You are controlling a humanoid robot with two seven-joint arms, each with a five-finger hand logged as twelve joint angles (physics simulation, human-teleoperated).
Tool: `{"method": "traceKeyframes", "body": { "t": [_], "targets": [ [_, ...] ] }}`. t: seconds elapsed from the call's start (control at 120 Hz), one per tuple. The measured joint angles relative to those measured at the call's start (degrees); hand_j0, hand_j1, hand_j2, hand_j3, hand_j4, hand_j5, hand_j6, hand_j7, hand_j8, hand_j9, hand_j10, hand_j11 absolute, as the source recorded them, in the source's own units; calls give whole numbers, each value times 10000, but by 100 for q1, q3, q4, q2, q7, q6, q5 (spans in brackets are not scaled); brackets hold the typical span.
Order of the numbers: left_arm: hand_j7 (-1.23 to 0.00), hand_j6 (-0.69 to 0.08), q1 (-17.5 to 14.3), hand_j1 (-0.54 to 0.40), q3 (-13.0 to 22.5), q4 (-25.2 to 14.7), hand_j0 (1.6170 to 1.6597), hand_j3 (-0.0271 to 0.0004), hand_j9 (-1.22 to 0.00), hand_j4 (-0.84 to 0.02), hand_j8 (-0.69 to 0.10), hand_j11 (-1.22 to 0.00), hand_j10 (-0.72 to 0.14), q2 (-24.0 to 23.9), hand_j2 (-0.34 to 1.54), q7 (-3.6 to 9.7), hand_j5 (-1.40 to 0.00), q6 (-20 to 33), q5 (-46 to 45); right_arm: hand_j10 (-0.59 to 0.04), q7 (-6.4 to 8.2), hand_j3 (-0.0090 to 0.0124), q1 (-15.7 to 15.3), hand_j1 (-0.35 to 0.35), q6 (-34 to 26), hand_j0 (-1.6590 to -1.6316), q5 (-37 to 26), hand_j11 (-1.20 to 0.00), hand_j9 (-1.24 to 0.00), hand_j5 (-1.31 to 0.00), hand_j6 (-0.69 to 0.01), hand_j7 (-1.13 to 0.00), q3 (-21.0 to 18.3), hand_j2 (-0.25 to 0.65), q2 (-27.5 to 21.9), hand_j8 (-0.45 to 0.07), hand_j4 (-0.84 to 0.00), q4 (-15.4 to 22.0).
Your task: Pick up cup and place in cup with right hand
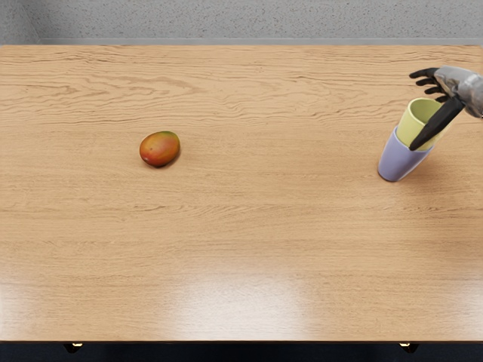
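Note:
My right hand reaches in from the right edge at the upper right, its fingers spread and its thumb stretched down in front of the yellow-green cup. The yellow-green cup sits nested inside the purple cup, its upper part and rim standing above the purple one. The purple cup rests on the table. The thumb hides part of the yellow-green cup's right side. Nothing is grasped by the hand.
A red-orange mango lies on the wooden table, left of centre. The table's front edge runs along the bottom of the view, and a grey speckled surface lies beyond its back edge.

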Motion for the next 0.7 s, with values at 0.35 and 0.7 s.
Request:
{"method": "traceKeyframes", "body": {
  "t": [0.35, 0.7],
  "targets": [
    [-1, 0, 0, 3489, 1, 0, 16581, -1, -1, 0, 0, -1, 0, 0, 0, 0, -1, 0, -1, -191, 0, 0, 678, -3241, 2317, -16577, 1422, -320, -323, -332, -145, -295, 305, 119, 288, -132, -175, 17],
    [-1, 0, 0, 3490, 1, 0, 16581, -1, -1, 0, 0, -1, 0, 0, 0, 0, -1, 0, 0, -43, 2351, 0, -532, -3451, 3805, -16580, 2746, -58, -59, -61, -42, -53, 993, 25, 16, -36, -43, 135]
  ]
}}
